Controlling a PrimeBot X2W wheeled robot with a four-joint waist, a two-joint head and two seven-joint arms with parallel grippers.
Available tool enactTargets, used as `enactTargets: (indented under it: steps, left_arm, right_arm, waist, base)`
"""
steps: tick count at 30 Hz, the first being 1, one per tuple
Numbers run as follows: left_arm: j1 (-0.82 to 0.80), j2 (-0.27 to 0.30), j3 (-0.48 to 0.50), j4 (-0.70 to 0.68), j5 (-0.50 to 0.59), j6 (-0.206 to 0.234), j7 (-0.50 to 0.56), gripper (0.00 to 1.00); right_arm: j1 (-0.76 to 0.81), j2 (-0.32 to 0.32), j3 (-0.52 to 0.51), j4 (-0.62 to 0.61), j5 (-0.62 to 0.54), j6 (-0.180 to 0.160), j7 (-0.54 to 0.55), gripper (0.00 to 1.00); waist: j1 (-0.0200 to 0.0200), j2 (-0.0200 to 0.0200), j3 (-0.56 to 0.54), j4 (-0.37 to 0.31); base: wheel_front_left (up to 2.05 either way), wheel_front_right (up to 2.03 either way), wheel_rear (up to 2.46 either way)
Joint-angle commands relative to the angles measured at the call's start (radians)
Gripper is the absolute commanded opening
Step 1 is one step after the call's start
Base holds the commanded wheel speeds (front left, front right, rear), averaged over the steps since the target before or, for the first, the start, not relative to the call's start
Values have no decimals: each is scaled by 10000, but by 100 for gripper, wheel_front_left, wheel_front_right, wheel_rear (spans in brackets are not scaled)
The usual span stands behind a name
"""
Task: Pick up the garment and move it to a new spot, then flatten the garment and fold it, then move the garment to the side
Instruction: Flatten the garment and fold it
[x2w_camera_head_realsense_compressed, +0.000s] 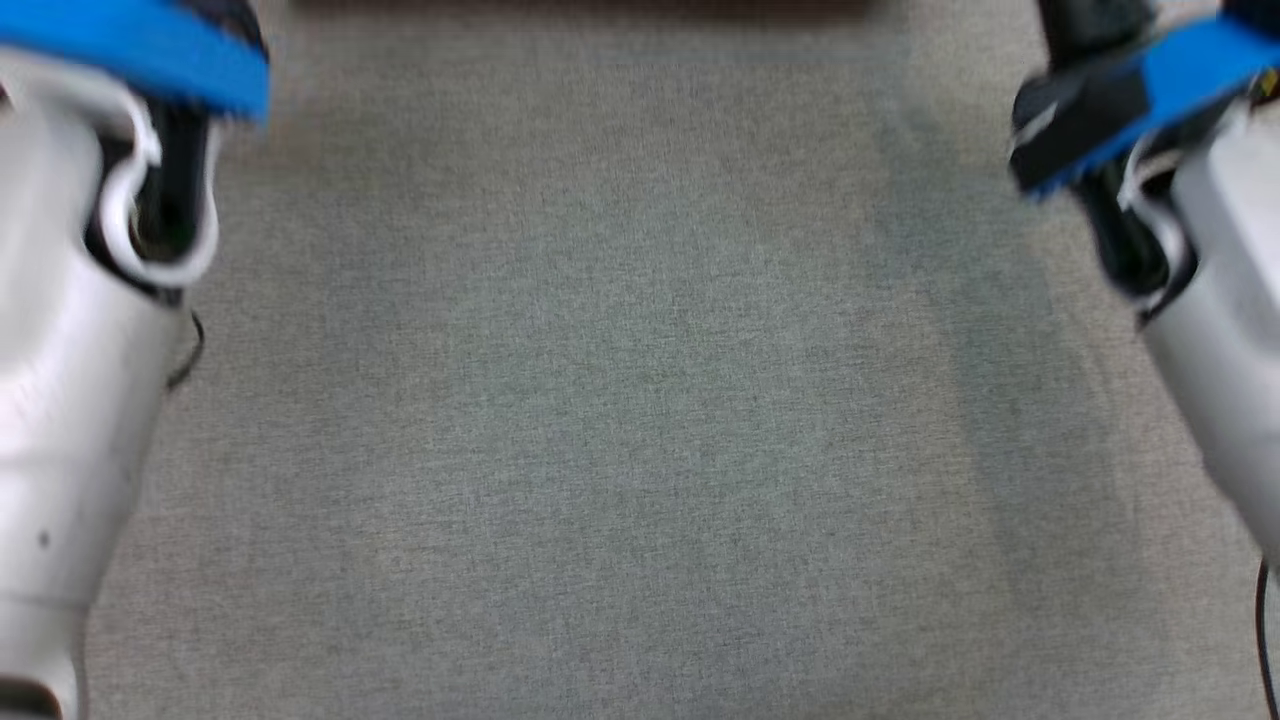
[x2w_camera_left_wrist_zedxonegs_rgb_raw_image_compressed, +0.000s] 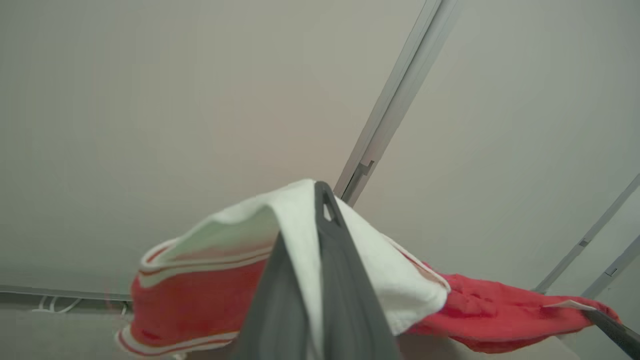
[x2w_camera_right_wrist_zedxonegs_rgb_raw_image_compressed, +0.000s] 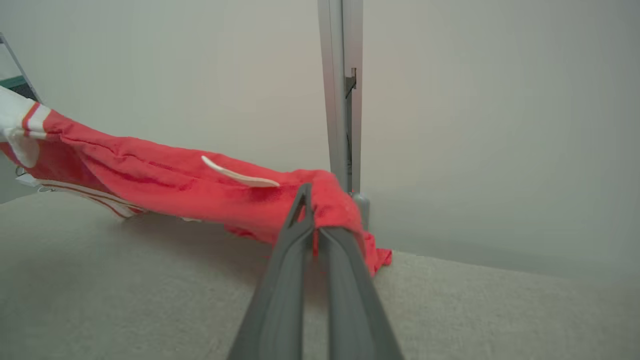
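Note:
The garment (x2w_camera_left_wrist_zedxonegs_rgb_raw_image_compressed: 190, 300) is red with white panels and striped trim. In the left wrist view my left gripper (x2w_camera_left_wrist_zedxonegs_rgb_raw_image_compressed: 315, 210) is shut on a white part of it, with cloth pinched between the fingers. In the right wrist view my right gripper (x2w_camera_right_wrist_zedxonegs_rgb_raw_image_compressed: 307, 200) is shut on the garment's (x2w_camera_right_wrist_zedxonegs_rgb_raw_image_compressed: 165, 180) red end. The cloth stretches between the two grippers, lifted above the grey surface (x2w_camera_right_wrist_zedxonegs_rgb_raw_image_compressed: 125, 280), which carries its shadow. The other arm's dark finger (x2w_camera_left_wrist_zedxonegs_rgb_raw_image_compressed: 612, 327) pinches the far red end in the left wrist view. The head view has my pale left forearm (x2w_camera_head_realsense_compressed: 70, 400) and right forearm (x2w_camera_head_realsense_compressed: 1220, 330) at its sides.
A grey fabric-covered tabletop (x2w_camera_head_realsense_compressed: 640, 400) spreads between the forearms. An upright metal post (x2w_camera_right_wrist_zedxonegs_rgb_raw_image_compressed: 341, 100) stands just behind the right gripper against a pale wall. More metal rails (x2w_camera_left_wrist_zedxonegs_rgb_raw_image_compressed: 395, 95) cross the left wrist view, and white cables (x2w_camera_left_wrist_zedxonegs_rgb_raw_image_compressed: 55, 304) lie low at its left.

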Motion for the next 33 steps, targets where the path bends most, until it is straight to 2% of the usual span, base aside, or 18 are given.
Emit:
enactTargets:
  steps: [1, 5, 14, 20, 26, 33]
  left_arm:
    - [493, 68, 86, -211, -36, -77, -79, 0]
    - [2601, 81, 254, -962, 92, -7, -140, 0]
    - [6566, -715, 1303, -2461, 891, 617, -140, 0]
    - [9102, -1276, 1767, -3315, 1124, 859, -141, 0]
    - [10859, -1469, 2137, -4115, 1271, 1143, -144, 0]
    - [12105, -1444, 1948, -4785, 1199, 1284, -61, 0]
  right_arm:
    - [509, -67, 21, -157, 45, 1, -33, 0]
    - [2153, -133, -48, -740, 136, 1, -33, 0]
    - [5407, -412, -5, -1668, 637, 1, -34, 0]
    - [7078, -690, -47, -2133, 699, 1, -36, 0]
    - [8671, -836, -365, -2636, 833, 1, -34, 0]
    - [10287, -1119, -647, -3308, 1074, 1, 7, 0]
  waist:
    - [0, 0, -201, -80]
    - [0, 0, -661, -8]
    - [0, 0, -1827, 229]
    - [0, 0, -2573, 265]
    - [0, 0, -3184, 358]
    - [0, 0, -3665, 507]
  base:
    - [0, 0, 0]
    - [0, 0, 0]
    - [0, 0, 0]
    - [0, 0, 0]
    - [0, 0, 0]
    - [0, 0, 0]
